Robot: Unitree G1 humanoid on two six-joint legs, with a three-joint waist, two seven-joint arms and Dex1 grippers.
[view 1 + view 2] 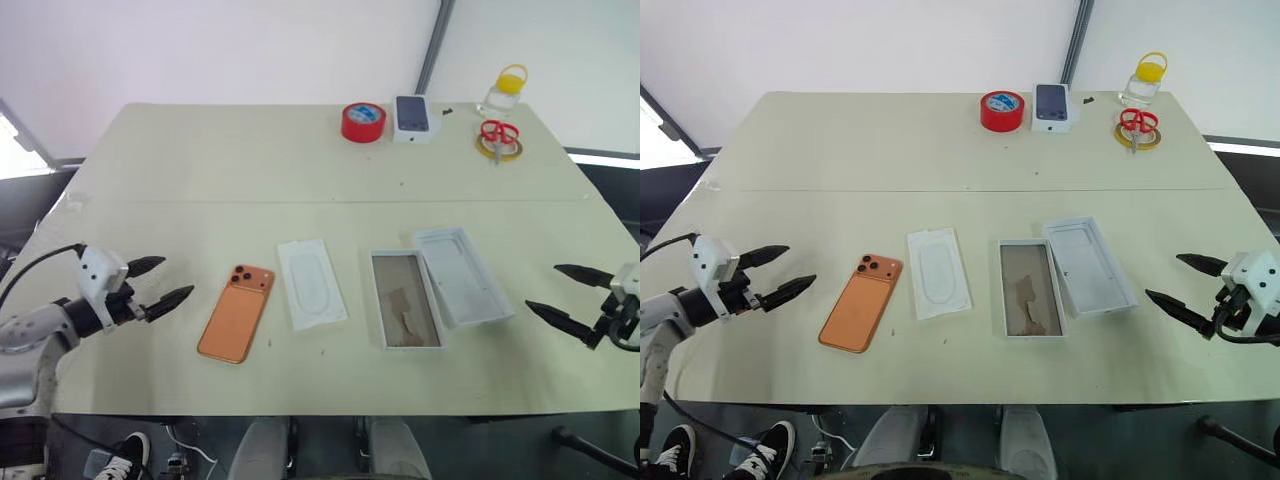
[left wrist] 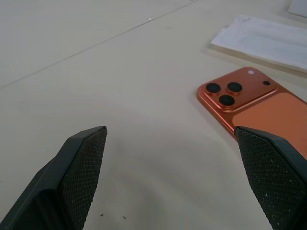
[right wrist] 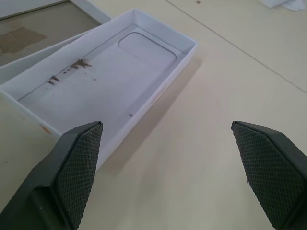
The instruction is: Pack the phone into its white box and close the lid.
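Left eye view first, and we are looking at the phone [image 1: 236, 313] lying back up on the table [image 1: 200, 160], its three-lens camera corner pointing away from us. Just to its right, a thin flat white insert [image 1: 311, 283] is lying beside it, not touching. Further right, the white box [image 1: 405, 299] is sitting open with its brownish floor showing, and nothing is resting inside it. The lid [image 1: 463, 275] is lying inside up, tilted, with one edge overlapping the box's right rim.

Moving outward, we are seeing the left gripper [image 1: 165, 283] hovering near the phone's left side, clear of it, its two black fingers spread wide and holding nothing. In the left wrist view the phone's lens corner [image 2: 235, 93] is showing between those parted fingers. Over on the right, the right gripper [image 1: 565, 295] is hanging off to the right of the lid, also spread wide and empty; the right wrist view is looking over the lid [image 3: 96, 91] from beside it.

Along the far edge we are spotting a red tape roll [image 1: 363, 122], a small white box [image 1: 412, 118] picturing a dark phone, red scissors [image 1: 497, 134] resting on a yellowish ring, and a yellow-capped jar [image 1: 504, 90].
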